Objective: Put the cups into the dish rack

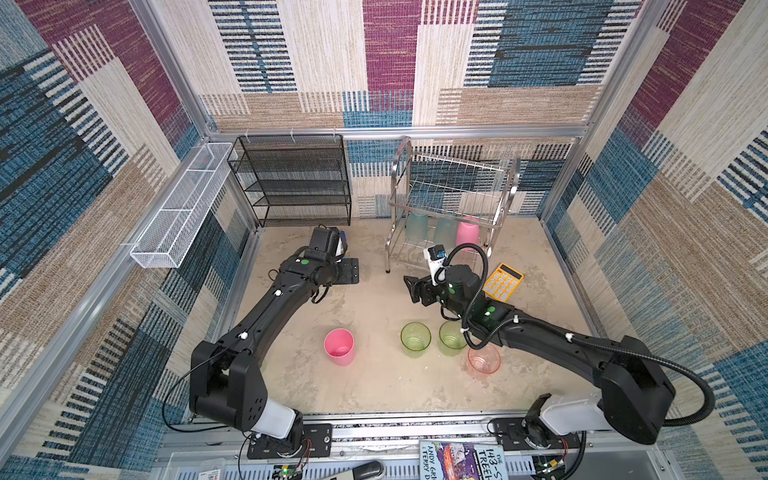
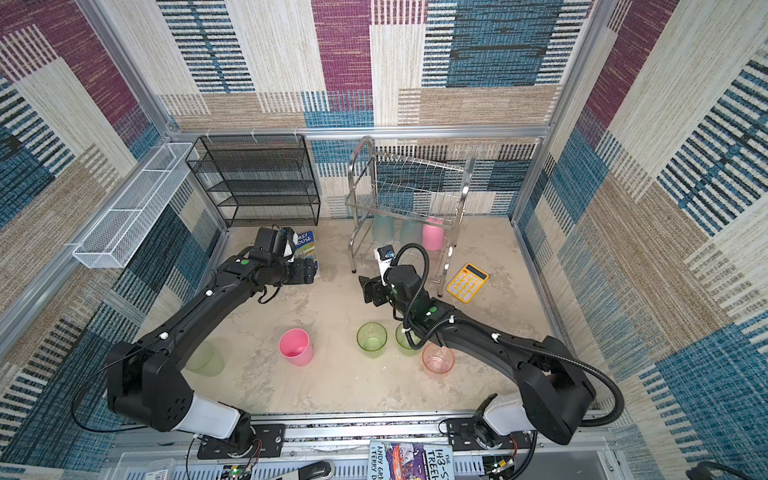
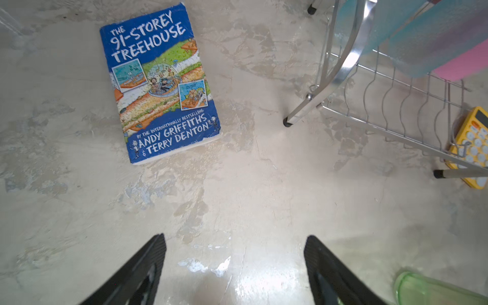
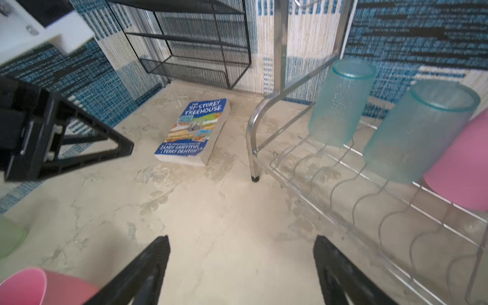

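Rack point(image 4: 252, 158) w/ 2 teal cups point(image 4: 340, 105), 1 pink cup point(image 4: 464, 169), 5 loose cups point(image 1: 415, 338), L claw point(image 3: 235, 239), R claw point(image 4: 241, 239) open

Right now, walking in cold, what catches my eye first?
Likely the shiny dish rack at the back, with two teal cups and a pink cup upside down on its lower tier. Then the loose pink tumbler, two green tumblers and salmon tumbler standing upright on the table in front.
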Robot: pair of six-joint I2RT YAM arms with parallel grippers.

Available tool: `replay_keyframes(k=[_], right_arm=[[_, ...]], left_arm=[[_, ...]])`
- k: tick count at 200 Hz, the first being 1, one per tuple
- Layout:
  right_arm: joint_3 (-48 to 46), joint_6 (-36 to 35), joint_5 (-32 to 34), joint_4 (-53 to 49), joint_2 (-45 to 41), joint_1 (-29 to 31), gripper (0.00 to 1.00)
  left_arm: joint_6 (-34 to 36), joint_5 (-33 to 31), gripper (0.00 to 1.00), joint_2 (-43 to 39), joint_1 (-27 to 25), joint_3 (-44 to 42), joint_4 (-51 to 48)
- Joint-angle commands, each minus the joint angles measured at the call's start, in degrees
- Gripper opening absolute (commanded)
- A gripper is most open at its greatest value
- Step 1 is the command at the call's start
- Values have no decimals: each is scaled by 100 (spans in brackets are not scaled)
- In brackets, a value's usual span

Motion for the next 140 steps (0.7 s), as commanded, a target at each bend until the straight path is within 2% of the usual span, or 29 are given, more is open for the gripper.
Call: replay_keyframes(k=[1, 38, 60, 79, 109, 140], right_arm=[[-135, 441, -40, -850, -360, 3, 87], [-294, 474, -140, -1086, -601, 4, 86], [-399, 530, -422, -921, -566, 2, 86], [-410, 737, -408, -977, -443, -5, 85], [-424, 1041, -317, -1099, -435, -28, 84], [-401, 1164, -353, -1293, -584, -49, 83]], left_arm=[[-383, -318, 83, 51, -55, 412, -793], [-651, -616, 83, -238, -77, 574, -1763], [-794, -666, 82, -635, -81, 260, -2083], [-946, -508, 80, -988, -184, -64, -2159], [-1125, -414, 79, -1271, -834, -251, -2173], [-1138, -303, 77, -1098, -1582, -63, -2203]])
